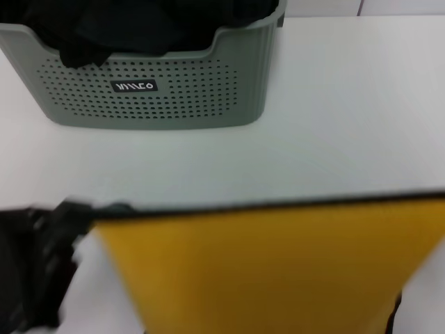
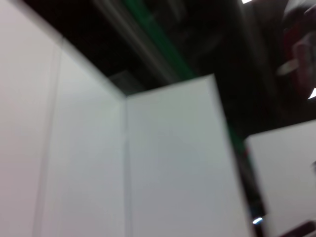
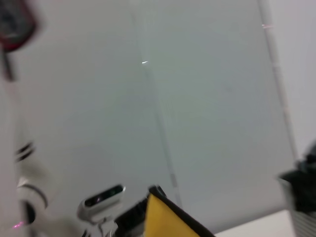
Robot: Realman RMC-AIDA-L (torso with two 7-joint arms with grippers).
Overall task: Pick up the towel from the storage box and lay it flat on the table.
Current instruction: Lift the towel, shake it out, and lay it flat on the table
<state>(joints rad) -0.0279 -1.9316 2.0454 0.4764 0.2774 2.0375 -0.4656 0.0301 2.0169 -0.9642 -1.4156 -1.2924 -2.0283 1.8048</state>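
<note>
Yellow towel (image 1: 278, 268) stretched taut | left hand (image 1: 66, 216) at its corner | grip: cannot tell

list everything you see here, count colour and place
towel: one, yellow side showing with a black top edge, stretched wide across the near part of the head view, out of the box
box: one, grey-green, perforated wall with a small dark label, far left on the table
black cloths: count unclear, black, piled inside the box
table: one, white, under the box
left gripper: one, dark, at the towel's top left corner
right gripper: not in view; the towel's right corner runs past the edge of the head view
</note>
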